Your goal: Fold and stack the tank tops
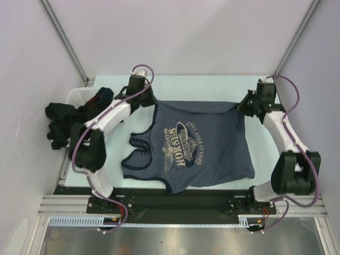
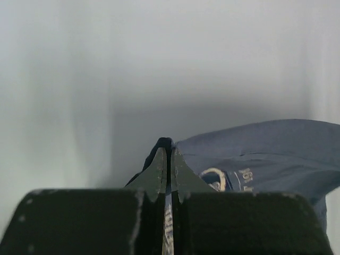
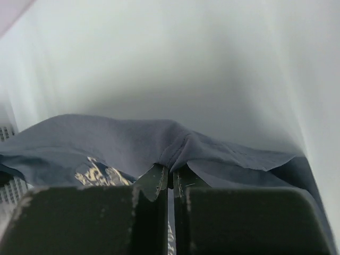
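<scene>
fold start | my left gripper (image 2: 166, 154) and right gripper (image 3: 170, 172) pinch the far underarm corner and far hem corner of the blue-grey tank top (image 1: 196, 149), so it stays taut (print up) | it lies beside the white basket (image 1: 78, 95), far edge held up | black tank top (image 1: 62, 123) heaped in and over the basket

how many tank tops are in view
2. A blue-grey tank top lies spread across the table; a black tank top is bunched at the left in and over the basket. That heap may hide more.

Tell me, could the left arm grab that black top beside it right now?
Probably not yet: the left gripper is shut on the blue tank top; the black top lies near, unblocked.
</scene>
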Available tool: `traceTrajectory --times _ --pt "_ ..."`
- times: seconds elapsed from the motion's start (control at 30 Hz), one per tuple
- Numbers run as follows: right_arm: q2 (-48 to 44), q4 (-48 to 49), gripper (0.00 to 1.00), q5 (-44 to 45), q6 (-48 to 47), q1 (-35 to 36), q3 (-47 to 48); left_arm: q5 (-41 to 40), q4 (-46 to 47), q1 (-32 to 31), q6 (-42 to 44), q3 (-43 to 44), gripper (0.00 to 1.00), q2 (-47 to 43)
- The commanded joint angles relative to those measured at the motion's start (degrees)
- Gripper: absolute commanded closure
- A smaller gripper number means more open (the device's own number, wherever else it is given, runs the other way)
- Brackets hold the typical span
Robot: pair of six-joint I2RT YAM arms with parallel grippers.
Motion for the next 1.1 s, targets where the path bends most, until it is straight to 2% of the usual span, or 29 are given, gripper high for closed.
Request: traceTrajectory --times 0.0,0.1,0.17,0.2,0.23,0.27,0.3,0.33,0.37,0.4,0.43,0.47,0.5,0.57,0.6,0.63,0.7,0.77,0.87,1.0,1.07 --pt "7.97 11.78 1.00 -2.48 2.26 -3.56 5.62 1.41 6.61 0.11 -0.83 12.82 1.00 8.00" --pt "14.65 13.71 1.00 -3.01 3.58 -5.24 12.19 1.06 3.28 0.11 0.23 22.92 1.00 19.21" --pt "22.12 14.51 1.00 -2.13 4.63 -6.64 17.30 0.54 0.12 0.11 0.93 35.05 1.00 28.18" --pt "24.76 14.77 1.00 -2.04 6.21 -7.17 19.85 -0.34 -0.85 0.19 1.11 44.14 1.00 31.26" --pt "30.27 15.47 0.94 -2.48 7.44 -7.87 25.44 -0.43 -1.73 0.37 1.11 49.01 0.99 34.33" --pt "32.76 15.74 0.66 -2.57 8.67 -8.83 28.02 0.09 -3.48 0.54 1.02 53.67 0.88 40.72" --pt "34.70 15.83 0.29 -2.39 10.08 -9.10 30.57 1.83 -4.63 0.72 0.76 61.90 0.64 43.30" --pt "36.46 15.74 0.23 -2.22 10.44 -9.28 33.29 2.72 -5.51 0.98 0.23 65.12 0.20 45.59" --pt "37.95 14.61 0.22 -2.74 10.35 -9.37 34.28 3.43 -7.35 1.42 0.05 67.32 0.04 46.74" --pt "37.88 13.99 0.21 -3.61 9.74 -9.46 34.46 3.78 -7.89 1.60 0.14 66.82 0.00 45.71" --pt "37.18 13.11 0.21 -3.71 8.69 -9.46 34.11 2.22 -8.07 1.51 1.71 64.38 0.00 43.53" --pt "33.96 13.36 0.21 -3.36 8.16 -9.46 29.58 1.25 -6.07 1.43 2.59 60.35 0.00 40.81" --pt "31.75 14.76 0.23 -2.92 7.90 -9.55 26.32 0.37 -4.05 1.25 3.30 50.13 0.00 33.21" --pt "27.18 19.77 0.27 -3.27 7.63 -9.81 15.63 -2.97 -0.97 0.81 4.36 41.02 0.00 25.88" --pt "23.68 20.65 0.32 -3.79 7.63 -9.90 12.26 -3.07 -1.04 0.72 4.45 37.58 0.00 22.97" --pt "21.73 21.53 0.35 -5.10 7.37 -9.98 9.79 -4.81 -1.39 0.46 4.62 32.24 0.00 17.80" --pt "17.34 21.28 0.40 -5.64 7.10 -9.99 3.48 -6.76 -3.23 -0.77 4.80 25.20 0.00 13.47" --pt "14.51 19.27 0.40 -5.30 6.32 -9.90 -0.24 -9.47 -4.81 -3.40 5.59 20.44 0.00 7.49" --pt "7.84 15.22 0.39 -0.65 5.61 -9.90 -6.22 -12.38 -4.82 -7.44 5.85 10.16 0.00 -0.60" --pt "-1.04 7.67 0.43 11.71 8.05 -9.90 -12.98 -10.55 -0.96 -10.96 3.05 -7.30 0.00 -10.62" --pt "-6.21 4.24 0.43 14.47 9.20 -9.99 -16.94 -10.80 1.32 -13.41 1.29 -12.43 0.00 -14.92"
